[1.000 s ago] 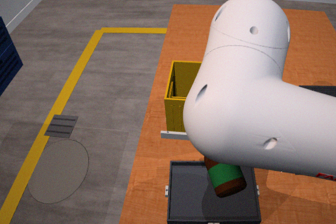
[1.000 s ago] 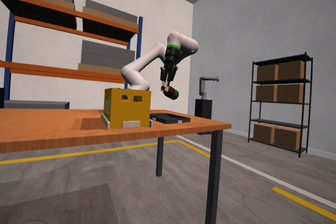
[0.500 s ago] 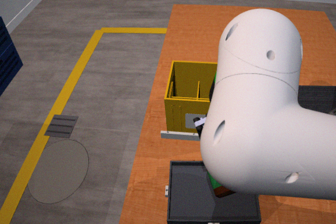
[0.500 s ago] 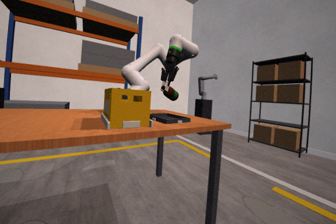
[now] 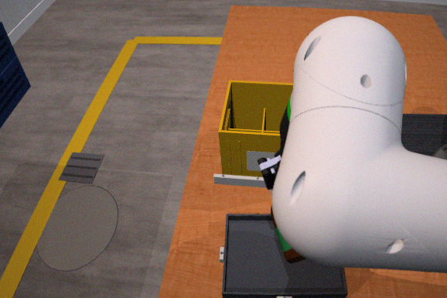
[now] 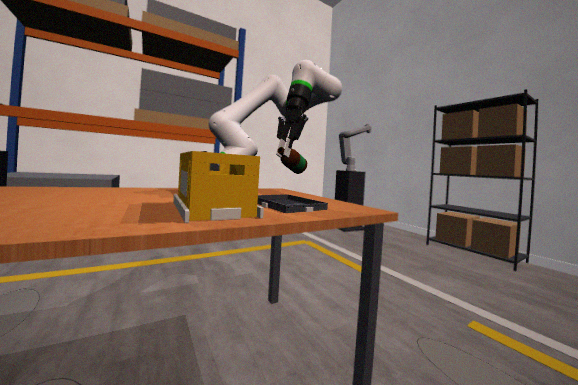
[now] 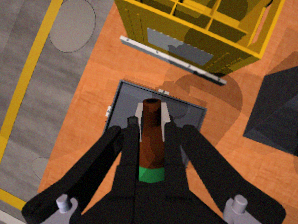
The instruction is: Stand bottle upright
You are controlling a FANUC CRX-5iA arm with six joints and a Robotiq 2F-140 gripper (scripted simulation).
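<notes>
The gripper [image 7: 151, 131] is clamped on the neck of a brown bottle [image 7: 151, 150], hanging tilted in the air above the dark tray [image 7: 120, 107]. Rigid, probably smooth and bottom-heavy, it could swing; that neck grip suits uprighting. A yellow crate [image 7: 150, 22] stands beyond.

White arm [image 6: 235, 113] is bent over at elbow, wrist pointed down; gripper [image 7: 151, 131] is clamped on brown bottle [image 7: 151, 142], held tilted.

The worktop [image 6: 100, 221] looks like orange, matt wood grain. The arm [image 5: 348, 155] has a smooth, glossy white shell. The tray [image 7: 120, 107] appears matt grey, the crate [image 6: 220, 186] flat yellow.
</notes>
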